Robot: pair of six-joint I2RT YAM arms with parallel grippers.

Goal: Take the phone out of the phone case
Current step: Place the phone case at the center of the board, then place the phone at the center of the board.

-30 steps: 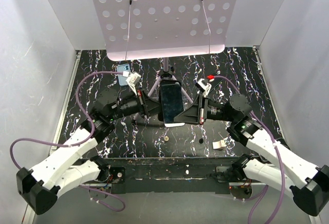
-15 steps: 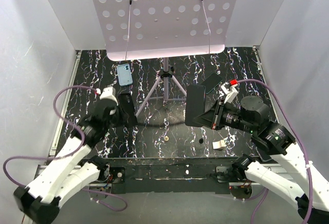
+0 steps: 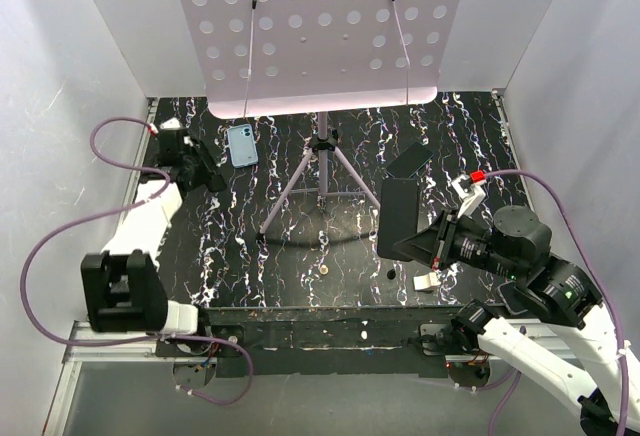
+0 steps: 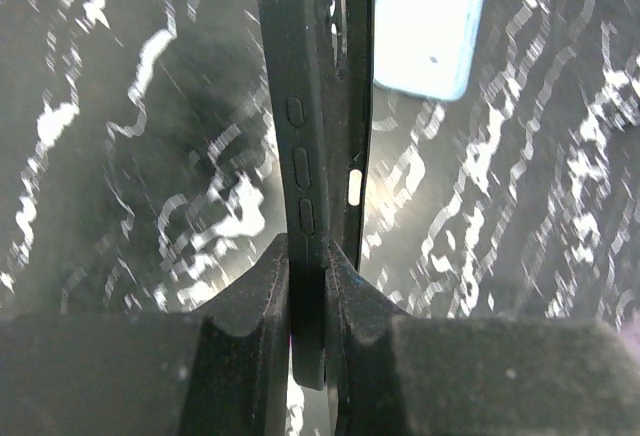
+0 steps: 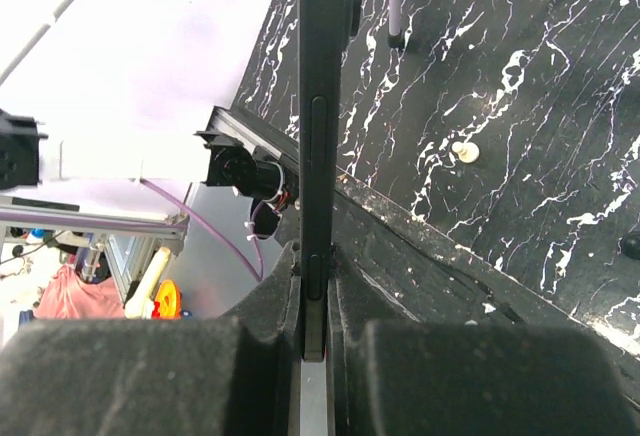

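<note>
Top external view, with both wrist views, largest item first.

**Desk** (image 3: 300, 246): black with white veining, walled in white. A perforated board (image 3: 320, 26) on a tripod (image 3: 322, 156) stands at the far middle.

**Arms:** the left arm (image 3: 140, 226) reaches to the far-left corner. The right arm (image 3: 540, 286) bends over the right half.

**Phone** (image 3: 398, 216): lifted clear of the desk, right of centre. The right end effector (image 5: 314, 276) pinches it at one short end, with a finger pressed on each broad face. The right wrist view shows it edge-on, side buttons toward the camera, its long axis running straight out from the fingers.

**Phone case** (image 4: 300, 106): the left end effector (image 4: 308, 266) is pressed together on a soft black shell with moulded button bumps. I take this shell to be the case. It is held on edge with its long axis out from the fingers, and it looks empty. Beyond its free end a light blue slab (image 3: 241, 144) lies flat on the desk.

**Key relation:** phone and case are well apart, at opposite sides of the desk, so the extraction appears complete. Setting the phone down would fall to the right arm, since bare desk lies below and to its left.

**Obstacles:** a black slab (image 3: 412, 159) lies flat just beyond the phone, and a small white block (image 3: 427, 281) sits near the front edge.
</note>
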